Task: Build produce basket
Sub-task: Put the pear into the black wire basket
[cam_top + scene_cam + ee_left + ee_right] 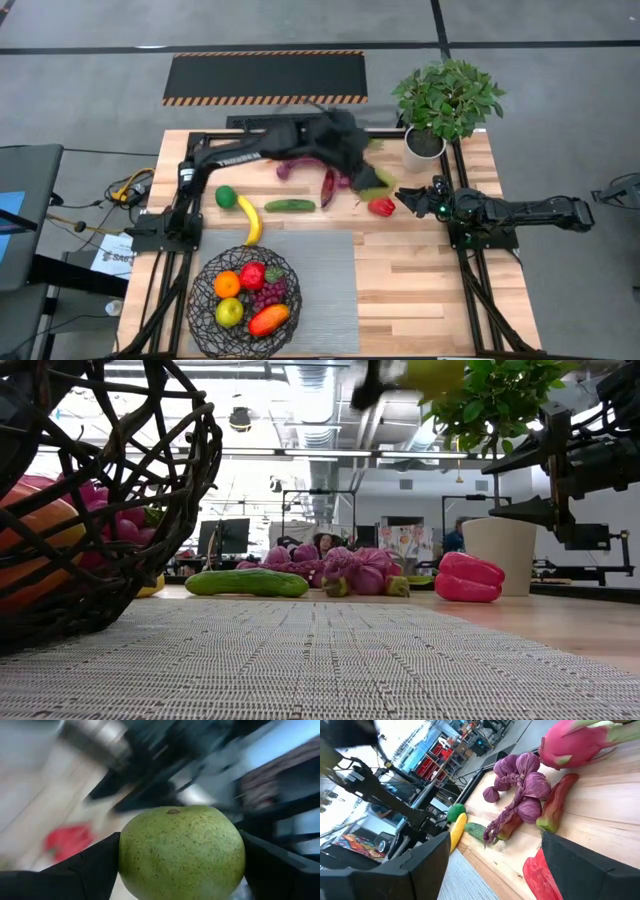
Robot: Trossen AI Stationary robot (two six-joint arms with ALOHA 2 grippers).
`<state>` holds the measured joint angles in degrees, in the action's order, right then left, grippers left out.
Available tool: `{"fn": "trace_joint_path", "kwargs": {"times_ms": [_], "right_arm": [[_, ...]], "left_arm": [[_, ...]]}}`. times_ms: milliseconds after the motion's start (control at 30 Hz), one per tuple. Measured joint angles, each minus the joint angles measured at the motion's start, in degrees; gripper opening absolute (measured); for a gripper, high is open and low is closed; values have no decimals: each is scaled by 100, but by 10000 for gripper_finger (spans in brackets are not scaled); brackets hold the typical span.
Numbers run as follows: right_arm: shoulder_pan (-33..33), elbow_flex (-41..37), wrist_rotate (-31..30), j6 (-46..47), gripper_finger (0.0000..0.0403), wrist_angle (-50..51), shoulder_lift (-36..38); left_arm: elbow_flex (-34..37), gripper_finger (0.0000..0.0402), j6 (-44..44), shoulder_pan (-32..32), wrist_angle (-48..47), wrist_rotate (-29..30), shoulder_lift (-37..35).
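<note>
Pear (182,852) sits clamped between the left gripper's (181,865) fingers, raised over the table's far middle. Right gripper (412,196) waits at the right, jaws spread and empty, just beside the red pepper (381,207). Basket (205,300) — near left — holds several fruits already.
</note>
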<state>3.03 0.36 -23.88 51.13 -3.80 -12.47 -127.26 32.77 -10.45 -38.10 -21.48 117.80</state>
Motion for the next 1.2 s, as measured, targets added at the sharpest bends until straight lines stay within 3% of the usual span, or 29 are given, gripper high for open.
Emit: {"fn": "trace_joint_path", "kwargs": {"times_ms": [100, 233, 400, 600, 767, 900, 1033, 1200], "right_arm": [[0, 0, 0, 0, 333, 0, 0], [0, 0, -1, -2, 333, -2, 4], [0, -2, 2, -4, 333, -2, 15], [0, 0, 0, -12, 333, -3, 8], [0, 0, -2, -15, 333, -2, 9], [0, 0, -2, -10, 333, -2, 9], [0, 0, -2, -5, 333, -2, 9], [0, 0, 0, 167, 333, -2, 9]], "left_arm": [[-793, 331, 173, -39, 137, -212, -31], [-439, 332, 860, -129, 1549, -613, -511], [-425, 332, 1026, -106, 2729, -1074, -921], [-422, 332, 1377, 175, 4972, -1983, -1150], [-422, 332, 2205, 551, 7381, -2668, -1207], [-425, 332, 2940, 910, 8728, -3117, -1207], [-425, 332, 3055, 1361, 9147, -3128, -1207], [-423, 332, 2387, 2040, 9016, -3216, -1198]]}}
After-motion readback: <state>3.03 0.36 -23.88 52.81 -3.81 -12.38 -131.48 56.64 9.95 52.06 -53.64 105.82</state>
